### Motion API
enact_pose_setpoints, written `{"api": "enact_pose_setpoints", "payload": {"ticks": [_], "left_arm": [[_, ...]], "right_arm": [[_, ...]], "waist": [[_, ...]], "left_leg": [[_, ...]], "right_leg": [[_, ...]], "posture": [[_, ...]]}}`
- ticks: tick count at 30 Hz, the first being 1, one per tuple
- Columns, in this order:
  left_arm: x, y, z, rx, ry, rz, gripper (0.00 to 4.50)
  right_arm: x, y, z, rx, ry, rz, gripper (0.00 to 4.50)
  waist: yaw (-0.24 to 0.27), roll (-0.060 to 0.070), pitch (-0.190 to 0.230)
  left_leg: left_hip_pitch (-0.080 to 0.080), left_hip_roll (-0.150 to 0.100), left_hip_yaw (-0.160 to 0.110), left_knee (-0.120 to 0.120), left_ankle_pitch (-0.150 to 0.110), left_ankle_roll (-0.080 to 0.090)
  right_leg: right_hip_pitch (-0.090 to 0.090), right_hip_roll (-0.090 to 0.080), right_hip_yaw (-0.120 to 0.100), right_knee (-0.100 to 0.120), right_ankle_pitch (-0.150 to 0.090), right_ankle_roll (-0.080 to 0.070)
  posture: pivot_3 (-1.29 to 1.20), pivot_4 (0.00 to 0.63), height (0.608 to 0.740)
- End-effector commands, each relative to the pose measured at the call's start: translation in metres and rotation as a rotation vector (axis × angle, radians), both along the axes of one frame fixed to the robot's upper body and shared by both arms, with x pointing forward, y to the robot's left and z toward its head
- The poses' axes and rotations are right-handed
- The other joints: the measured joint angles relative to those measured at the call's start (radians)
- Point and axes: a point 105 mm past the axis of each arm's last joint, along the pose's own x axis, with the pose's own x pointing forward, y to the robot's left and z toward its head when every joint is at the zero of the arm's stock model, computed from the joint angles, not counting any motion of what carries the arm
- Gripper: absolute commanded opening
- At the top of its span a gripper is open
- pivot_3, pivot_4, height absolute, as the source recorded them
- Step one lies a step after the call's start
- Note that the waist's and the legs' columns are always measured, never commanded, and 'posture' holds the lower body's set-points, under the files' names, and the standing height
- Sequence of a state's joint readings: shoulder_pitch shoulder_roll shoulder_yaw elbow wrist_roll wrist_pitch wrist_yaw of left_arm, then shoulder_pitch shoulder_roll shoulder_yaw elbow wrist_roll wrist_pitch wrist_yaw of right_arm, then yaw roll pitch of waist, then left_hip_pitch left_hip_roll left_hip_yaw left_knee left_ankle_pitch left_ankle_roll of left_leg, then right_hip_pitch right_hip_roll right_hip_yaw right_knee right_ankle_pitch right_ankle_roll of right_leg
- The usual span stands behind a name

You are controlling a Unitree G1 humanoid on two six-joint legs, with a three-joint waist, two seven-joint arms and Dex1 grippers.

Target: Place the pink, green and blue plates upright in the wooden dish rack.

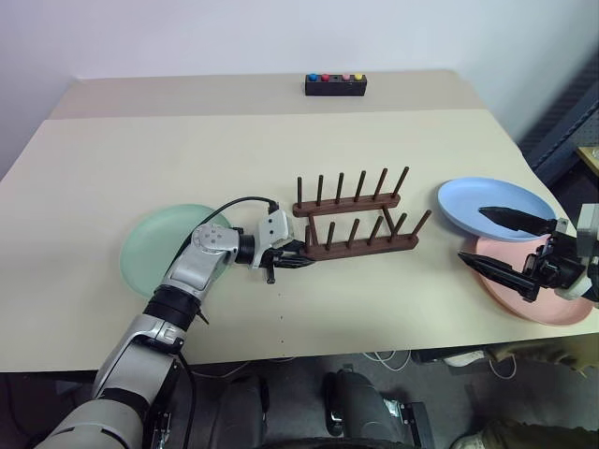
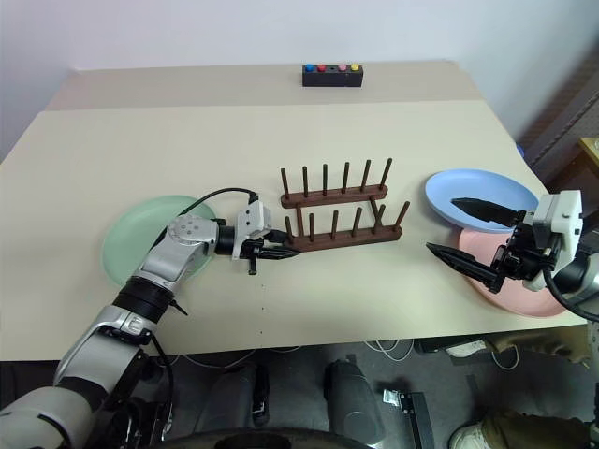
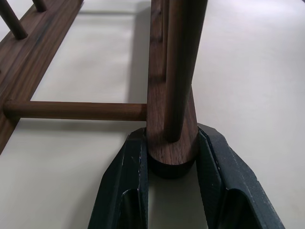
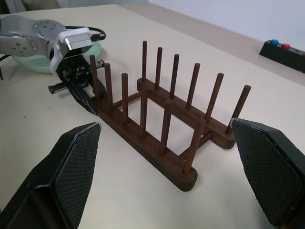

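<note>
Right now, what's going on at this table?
The left gripper is shut on the end of the near rail of the dish rack, steadying it. The rack holds no plates yet. The green plate lies flat by the left arm; the blue plate and pink plate lie flat on the right side, blue overlapping pink. The right gripper hangs wide open over those two, holding nothing.

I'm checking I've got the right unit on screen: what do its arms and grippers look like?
Both arms are silver-grey metal with black joint sections. The left gripper has a white wrist housing, a looping black cable and two black tapered fingers. The right gripper matches, its finger pads cross-hatched.
</note>
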State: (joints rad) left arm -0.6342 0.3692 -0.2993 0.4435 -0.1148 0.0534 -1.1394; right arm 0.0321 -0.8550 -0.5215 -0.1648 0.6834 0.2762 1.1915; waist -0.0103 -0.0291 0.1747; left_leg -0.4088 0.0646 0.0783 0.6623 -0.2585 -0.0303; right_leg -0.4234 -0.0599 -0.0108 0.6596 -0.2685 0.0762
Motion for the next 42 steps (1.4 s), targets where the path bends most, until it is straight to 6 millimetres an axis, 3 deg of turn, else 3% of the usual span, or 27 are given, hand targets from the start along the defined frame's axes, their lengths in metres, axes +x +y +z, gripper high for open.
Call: {"api": "enact_pose_setpoints", "payload": {"ticks": [1,3,11,18,25,29,32,34,39,42], "left_arm": [[0.005,-0.001,0.012,-0.022,-0.024,0.008,0.78],[0.005,0.000,0.010,-0.027,0.020,0.006,0.78],[0.011,0.005,0.012,-0.003,-0.026,0.020,4.47],[0.005,0.015,0.042,-0.044,-0.013,-0.004,4.47],[0.013,0.043,0.096,-0.122,-0.038,0.107,4.47],[0.012,0.051,0.110,-0.182,0.012,0.149,2.70],[-0.006,0.057,0.129,-0.297,0.096,0.132,1.17],[-0.025,0.053,0.134,-0.344,0.199,0.065,0.15],[-0.057,0.040,0.118,-0.295,0.315,-0.030,0.00],[-0.062,0.032,0.095,-0.239,0.328,-0.006,0.00]], "right_arm": [[-0.003,0.001,0.012,-0.018,-0.063,0.004,4.50],[-0.003,0.002,0.013,-0.017,-0.064,0.004,4.50],[-0.001,0.003,0.014,-0.018,-0.068,0.009,4.50],[0.001,0.004,0.014,-0.012,-0.068,0.017,4.50],[0.014,0.008,0.017,0.046,-0.108,-0.020,4.50],[0.028,0.008,0.021,0.103,-0.144,-0.081,4.50],[0.023,0.023,0.013,0.132,-0.102,-0.026,3.65],[0.019,0.030,0.006,0.152,-0.070,0.005,2.71],[0.016,0.041,-0.007,0.158,-0.028,0.026,0.22],[0.019,0.048,-0.021,0.118,-0.016,0.014,0.10]], "waist": [[0.000,0.000,0.000],[0.001,0.000,0.000],[0.000,0.000,0.000],[0.000,0.000,0.000],[-0.002,0.000,0.000],[-0.002,0.000,0.000],[0.000,0.000,0.000],[-0.001,0.000,0.000],[-0.001,0.000,0.000],[-0.002,0.000,0.000]], "left_leg": [[0.000,0.000,0.000,0.000,0.000,0.000],[0.000,0.000,0.000,0.000,0.000,0.000],[0.000,0.000,0.000,0.000,0.000,0.000],[0.000,0.000,0.000,0.000,0.000,0.000],[0.000,0.000,0.000,0.000,0.000,0.000],[0.000,0.000,0.000,0.000,0.000,0.000],[0.000,0.000,0.000,0.000,0.000,0.000],[0.000,0.000,0.000,0.000,0.000,0.000],[0.001,0.000,0.000,0.000,0.000,0.000],[0.001,0.000,0.000,0.000,0.000,0.000]], "right_leg": [[0.000,0.000,0.000,0.000,0.000,0.000],[0.000,0.000,0.000,0.000,0.000,0.000],[0.000,0.000,0.000,0.000,0.000,0.000],[0.000,0.000,0.000,0.000,0.000,0.000],[0.000,0.001,0.000,0.001,0.000,0.000],[0.000,0.000,0.000,0.001,0.000,0.000],[0.000,0.000,0.000,0.001,0.000,0.001],[0.000,0.000,0.000,0.001,-0.001,0.001],[0.001,-0.001,0.000,0.001,-0.001,0.001],[0.001,0.000,0.000,0.002,-0.001,0.001]], "posture": [[0.00,0.150,0.740],[0.00,0.150,0.740],[0.00,0.150,0.740],[0.00,0.150,0.740],[0.00,0.150,0.740],[0.00,0.150,0.740],[0.00,0.150,0.740],[0.00,0.150,0.740],[0.00,0.150,0.740],[0.00,0.150,0.740]]}}
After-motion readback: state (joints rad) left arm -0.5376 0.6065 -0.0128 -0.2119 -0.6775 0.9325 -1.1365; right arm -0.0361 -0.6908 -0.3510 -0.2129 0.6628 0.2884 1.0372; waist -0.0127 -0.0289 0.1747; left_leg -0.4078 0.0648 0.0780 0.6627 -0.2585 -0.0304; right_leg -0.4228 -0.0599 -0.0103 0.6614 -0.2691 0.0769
